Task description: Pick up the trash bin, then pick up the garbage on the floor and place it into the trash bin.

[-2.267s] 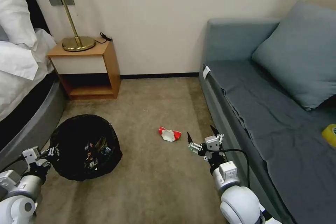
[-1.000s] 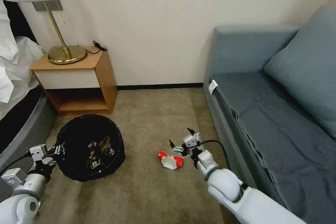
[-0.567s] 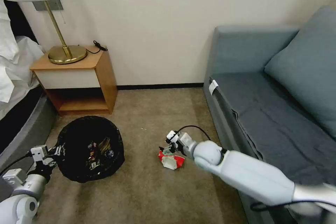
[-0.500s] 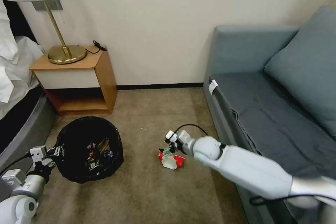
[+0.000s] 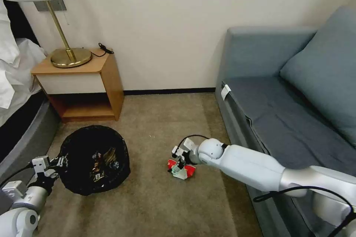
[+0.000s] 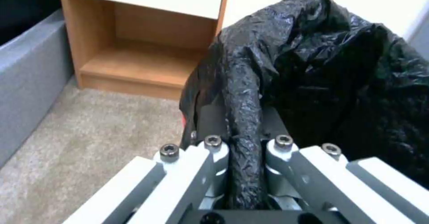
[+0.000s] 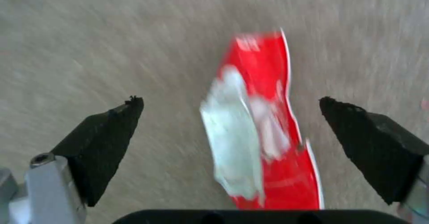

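Note:
The trash bin (image 5: 94,159), lined with a glossy black bag and holding several litter pieces, sits low at the left over the carpet. My left gripper (image 5: 55,164) is shut on its bag-covered rim (image 6: 243,130). A red-and-white wrapper (image 5: 181,170), a piece of garbage, lies on the carpet at the centre. My right gripper (image 5: 178,166) points down right over it, open. In the right wrist view the wrapper (image 7: 259,127) lies between the two black fingertips (image 7: 112,123), which stand wide apart on either side of it.
A wooden nightstand (image 5: 85,85) with a brass lamp (image 5: 70,55) stands at the back left, beside the bed (image 5: 18,118). A grey-blue sofa (image 5: 289,111) runs along the right, close to my right arm. Beige carpet (image 5: 159,207) lies open in front.
The camera shifted as I came closer. My right arm reached forward and down, bringing its open gripper over the red-and-white wrapper. The left gripper still holds the bin's rim.

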Available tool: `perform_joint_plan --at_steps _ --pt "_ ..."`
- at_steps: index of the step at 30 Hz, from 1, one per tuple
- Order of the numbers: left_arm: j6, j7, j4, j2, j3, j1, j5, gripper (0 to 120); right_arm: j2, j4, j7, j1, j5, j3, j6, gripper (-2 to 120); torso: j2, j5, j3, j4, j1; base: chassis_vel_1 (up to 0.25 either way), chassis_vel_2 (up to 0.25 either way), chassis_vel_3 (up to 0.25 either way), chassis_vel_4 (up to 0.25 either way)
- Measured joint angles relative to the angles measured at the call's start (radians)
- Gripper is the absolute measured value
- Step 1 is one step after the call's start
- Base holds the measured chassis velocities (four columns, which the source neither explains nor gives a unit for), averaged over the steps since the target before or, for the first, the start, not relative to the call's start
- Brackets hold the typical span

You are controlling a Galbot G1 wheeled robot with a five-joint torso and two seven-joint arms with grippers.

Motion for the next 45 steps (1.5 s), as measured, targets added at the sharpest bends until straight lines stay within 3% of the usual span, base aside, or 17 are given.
perform_joint_plan --at_steps 8,20,40,43,45 --pt "0.000 0.001 -0.006 0.005 -0.011 0.006 0.000 5 0.043 -0.149 -0.044 -0.046 -0.082 0.073 0.054 100 0.000 -0.0002 0.000 -0.0002 0.000 0.000 0.000 0.000 0.000" --pt "0.002 0.001 -0.001 0.001 -0.005 0.004 0.009 5 0.083 -0.198 -0.046 -0.088 -0.130 0.090 0.069 98 0.000 -0.0003 0.000 -0.0001 0.000 0.000 0.000 0.000 0.000" --pt "0.002 0.005 0.000 -0.007 -0.007 0.011 0.001 5 0.083 -0.173 0.020 -0.142 -0.129 0.109 0.086 23 0.000 -0.0003 0.000 -0.0002 0.000 0.000 0.000 0.000 0.000" --pt "0.002 0.005 -0.001 -0.008 -0.007 0.015 -0.003 5 0.083 -0.165 0.026 -0.145 -0.129 0.110 0.087 17 0.000 -0.0003 0.000 -0.0002 0.000 0.000 0.000 0.000 0.000" --pt "0.002 0.003 -0.004 -0.009 -0.008 0.020 -0.011 5 0.080 -0.152 0.040 -0.150 -0.127 0.116 0.088 5 0.000 -0.0003 0.000 -0.0002 0.000 0.000 0.000 0.000 0.000"
